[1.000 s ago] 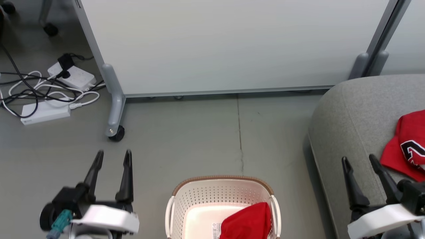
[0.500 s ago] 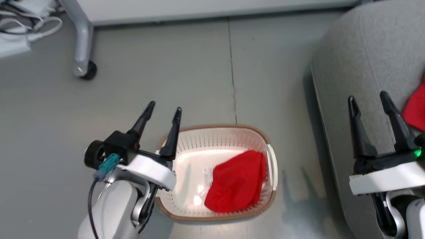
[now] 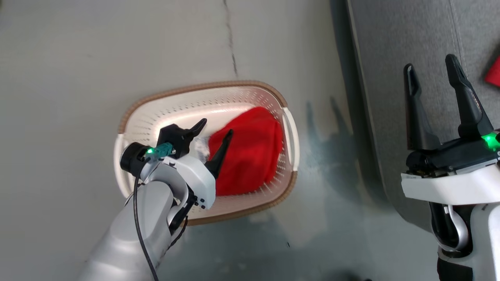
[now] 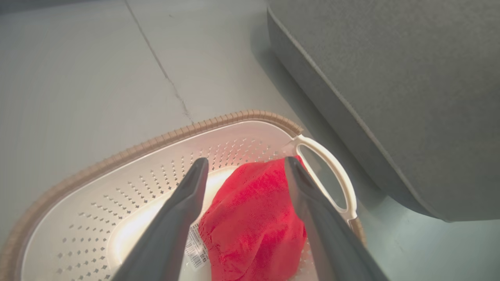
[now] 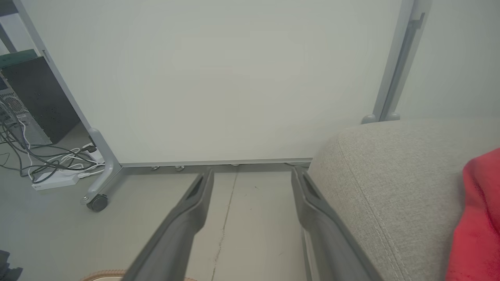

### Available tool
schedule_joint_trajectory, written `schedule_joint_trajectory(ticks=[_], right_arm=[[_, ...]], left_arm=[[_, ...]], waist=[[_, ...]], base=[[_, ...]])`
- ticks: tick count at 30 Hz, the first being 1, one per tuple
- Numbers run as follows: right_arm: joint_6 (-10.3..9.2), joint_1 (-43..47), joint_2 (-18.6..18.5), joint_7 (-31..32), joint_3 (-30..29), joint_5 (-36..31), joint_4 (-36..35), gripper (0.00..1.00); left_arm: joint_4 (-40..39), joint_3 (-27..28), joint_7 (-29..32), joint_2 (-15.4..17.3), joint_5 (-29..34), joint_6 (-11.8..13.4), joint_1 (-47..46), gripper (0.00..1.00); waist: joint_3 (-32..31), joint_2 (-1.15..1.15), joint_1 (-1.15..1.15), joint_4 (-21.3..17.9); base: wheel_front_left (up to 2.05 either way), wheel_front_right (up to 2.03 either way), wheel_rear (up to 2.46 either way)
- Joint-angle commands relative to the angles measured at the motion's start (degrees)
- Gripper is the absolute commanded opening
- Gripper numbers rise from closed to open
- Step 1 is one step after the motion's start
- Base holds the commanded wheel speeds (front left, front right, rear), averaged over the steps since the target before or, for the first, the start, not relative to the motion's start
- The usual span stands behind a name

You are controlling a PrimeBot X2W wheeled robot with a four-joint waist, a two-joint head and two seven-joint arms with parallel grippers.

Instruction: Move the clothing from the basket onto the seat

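The cream basket [image 3: 203, 85] with a brown rim stands on the floor and holds a bunched red piece of clothing [image 3: 254, 152] against its right end. My left gripper [image 3: 216, 128] hangs open over the basket, at the garment's left edge. In the left wrist view the left gripper [image 4: 246, 160] frames the red clothing [image 4: 250, 218] inside the basket [image 4: 156, 138]; contact is unclear. My right gripper [image 3: 429, 64] stands open and empty over the grey seat [image 3: 390, 58], where another red piece of clothing [image 3: 494, 74] lies at the frame's edge.
A barcode sticker [image 4: 195, 246] lies on the basket floor. The seat's edge [image 4: 390, 78] runs close to the basket's right handle. In the right wrist view a white partition panel [image 5: 234, 78] on a caster [image 5: 97, 203] stands ahead, with cables [image 5: 50, 171] at its left.
The head camera has tilted down. My left gripper has swung right from above the bare floor to over the basket, still open. The right gripper has stayed over the seat.
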Motion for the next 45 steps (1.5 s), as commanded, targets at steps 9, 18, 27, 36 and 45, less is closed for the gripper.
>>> schedule_joint_trajectory(ticks=[9,18,27,36,45], right_arm=[[0.01,-3.65,-0.12,-4.83,3.17,3.46,2.44,1.00],[0.01,-5.26,-0.13,-8.45,6.26,6.22,6.24,1.00],[0.01,-6.43,-0.16,-9.93,8.22,8.08,7.70,1.00],[0.01,-6.51,-0.15,-10.42,7.90,8.07,8.58,1.00],[0.01,-5.10,-0.18,-10.39,5.80,6.06,8.89,1.00]], left_arm=[[7.53,-9.52,8.99,2.59,-7.01,-0.58,-8.04,1.00],[14.07,-14.88,14.19,7.93,-12.73,-0.60,-13.31,1.00],[22.80,-14.66,15.31,8.91,-15.10,-0.61,-15.87,0.49],[26.36,-16.18,9.64,8.97,-13.73,0.49,-17.45,0.00],[25.59,-15.79,-0.07,7.11,-14.01,0.61,-16.44,0.00]], waist=[[12.81,0.00,0.00,-9.97],[16.12,0.00,0.00,-13.69],[17.39,0.00,0.00,-15.99],[15.74,0.00,0.00,-15.88],[10.60,0.00,0.00,-12.18]], base=[[0.00,0.00,0.00],[0.00,0.00,0.00],[0.00,0.00,0.00],[0.00,0.00,0.00],[0.00,0.00,0.00]])
